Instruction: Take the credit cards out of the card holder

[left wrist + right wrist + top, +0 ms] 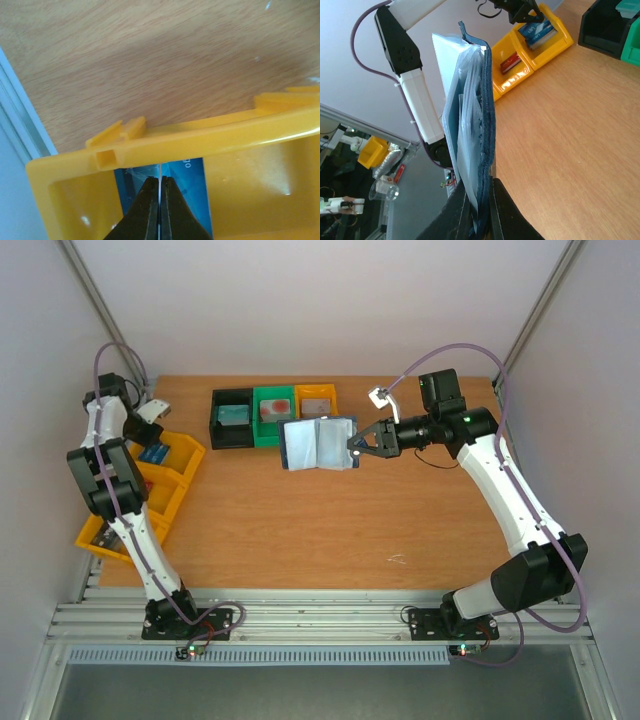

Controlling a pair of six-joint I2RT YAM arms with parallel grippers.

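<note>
I read the right gripper (482,189) as pinching the card holder (318,443) by one edge. The holder is open with its pale pocket pages showing, near the middle of the desk's (300,530) far edge, just in front of the green bin (273,406). The left gripper (160,180) sits over the yellow bin (200,140) at the left edge, jaws pressed together above a blue credit card (192,195) lying inside. They nip a thin card.

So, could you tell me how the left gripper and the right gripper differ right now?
The left gripper holds a thin card; the right gripper clamps the card holder. The left gripper hangs over a yellow bin holding a blue card; the right gripper is over the table. Both are shut.
</note>
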